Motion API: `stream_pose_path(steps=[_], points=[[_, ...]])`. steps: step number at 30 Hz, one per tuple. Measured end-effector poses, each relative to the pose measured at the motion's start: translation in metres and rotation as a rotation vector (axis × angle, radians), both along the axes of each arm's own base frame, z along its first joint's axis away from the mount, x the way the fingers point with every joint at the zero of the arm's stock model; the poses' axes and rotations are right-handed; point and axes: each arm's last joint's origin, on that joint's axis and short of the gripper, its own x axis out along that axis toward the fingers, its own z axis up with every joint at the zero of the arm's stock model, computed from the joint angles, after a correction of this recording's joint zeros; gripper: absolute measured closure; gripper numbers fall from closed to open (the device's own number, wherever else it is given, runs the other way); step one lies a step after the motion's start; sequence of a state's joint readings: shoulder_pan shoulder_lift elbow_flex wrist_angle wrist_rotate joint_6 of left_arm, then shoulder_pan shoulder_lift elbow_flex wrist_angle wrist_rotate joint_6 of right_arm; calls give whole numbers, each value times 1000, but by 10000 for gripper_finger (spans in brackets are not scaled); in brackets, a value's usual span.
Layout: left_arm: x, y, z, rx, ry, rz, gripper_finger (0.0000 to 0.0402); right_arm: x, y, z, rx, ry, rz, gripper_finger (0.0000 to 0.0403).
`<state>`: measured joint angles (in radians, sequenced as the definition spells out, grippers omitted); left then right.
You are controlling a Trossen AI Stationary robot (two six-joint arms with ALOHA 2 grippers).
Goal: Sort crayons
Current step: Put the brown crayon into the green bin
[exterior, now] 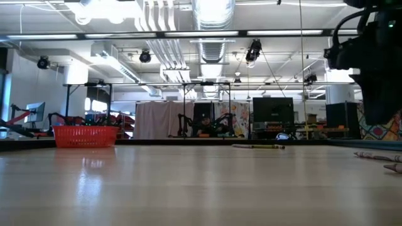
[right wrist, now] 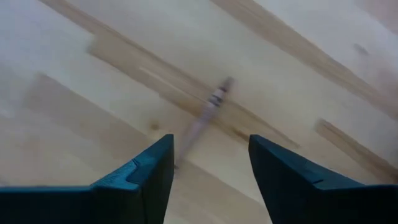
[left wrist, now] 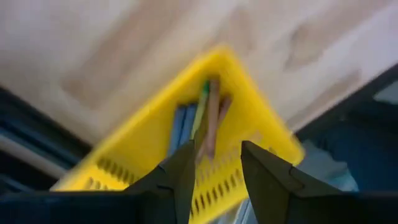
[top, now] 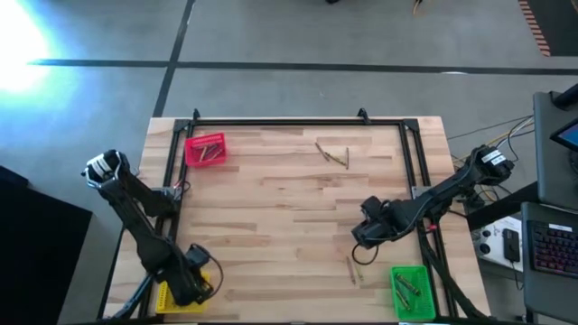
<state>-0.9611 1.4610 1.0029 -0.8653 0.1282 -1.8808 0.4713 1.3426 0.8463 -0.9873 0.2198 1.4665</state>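
Observation:
My left gripper [top: 197, 282] [left wrist: 217, 149] hangs open over the yellow bin [top: 173, 300] [left wrist: 249, 93] at the table's near left corner. Blue, green-yellow and brown crayons [left wrist: 202, 121] lie in the bin below the gap. My right gripper [top: 364, 242] [right wrist: 210, 140] stands open, pointing down over the bare wood at the near right. A brownish crayon [right wrist: 208, 112] [top: 352, 269] lies flat on the table just beyond its fingertips. More crayons lie in the green bin [top: 411, 291], in the red bin [top: 206, 150] and loose at the far side [top: 332, 153].
A black frame [top: 271, 123] runs round the wooden table top. In the low view the red bin [exterior: 85, 135] stands at the far left, a few crayons lie far off, and two more [exterior: 377, 156] lie at the right. The table's middle is bare wood.

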Motion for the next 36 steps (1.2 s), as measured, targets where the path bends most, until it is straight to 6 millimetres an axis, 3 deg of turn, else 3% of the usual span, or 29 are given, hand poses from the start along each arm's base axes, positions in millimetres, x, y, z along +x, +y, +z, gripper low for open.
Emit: stream_pose_path(steps=[5,10,15,22,29,36], points=[[21,19,24,109,-162,-33,294,-6,-3,0,-22,66,0,220],[51,47,32,211,-281,-48,304,-7,-5,-13,6,48,-20,248],[82,76,27,249,-339,-70,311,-6,-8,-28,58,-14,-70,278],[117,108,19,303,-444,-179,313,-5,-12,-33,73,-42,-148,297],[137,150,6,278,-399,-356,313,2,-16,-45,143,-162,-213,299],[147,190,0,299,-389,-447,313,-5,-20,-56,163,-157,-319,319]])
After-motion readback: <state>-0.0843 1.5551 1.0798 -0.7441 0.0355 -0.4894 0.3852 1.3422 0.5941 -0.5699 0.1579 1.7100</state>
